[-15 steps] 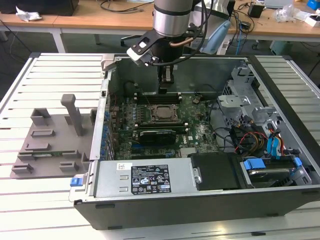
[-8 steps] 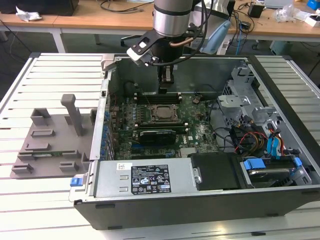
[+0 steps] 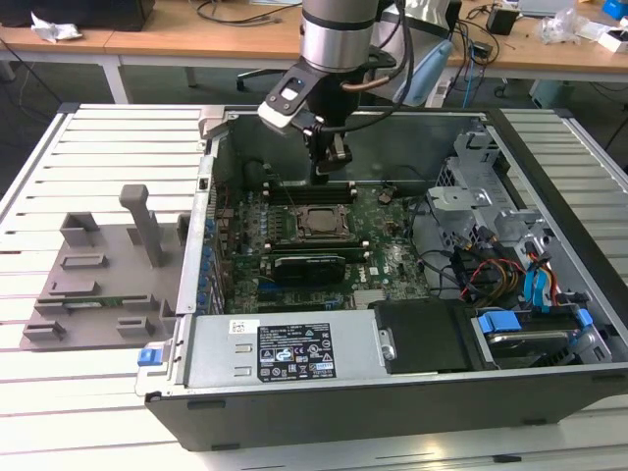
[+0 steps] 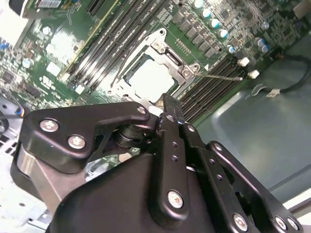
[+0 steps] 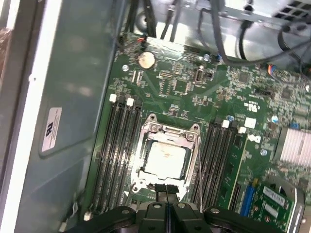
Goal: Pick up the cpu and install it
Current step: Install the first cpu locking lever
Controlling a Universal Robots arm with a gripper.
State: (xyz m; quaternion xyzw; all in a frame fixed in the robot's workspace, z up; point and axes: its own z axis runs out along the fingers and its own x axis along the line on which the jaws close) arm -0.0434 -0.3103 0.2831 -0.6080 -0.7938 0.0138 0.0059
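Close under both wrist cameras, my claw (image 4: 167, 109) has its two fingers pressed together with nothing between them, hovering above the motherboard (image 5: 194, 87) inside the open computer case (image 3: 392, 392) on the slatted worktop (image 3: 98, 392). Just beyond the fingertips, the cpu (image 5: 164, 159) already lies flat in the socket frame (image 5: 167, 131). Placement looks done to me; the thin retention lever (image 4: 221, 76) appears unlatched.

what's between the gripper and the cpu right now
Nothing. In the first wrist view the gripper, fingers together, hangs over the socket frame's edge, and the cpu lies uncovered inside it.
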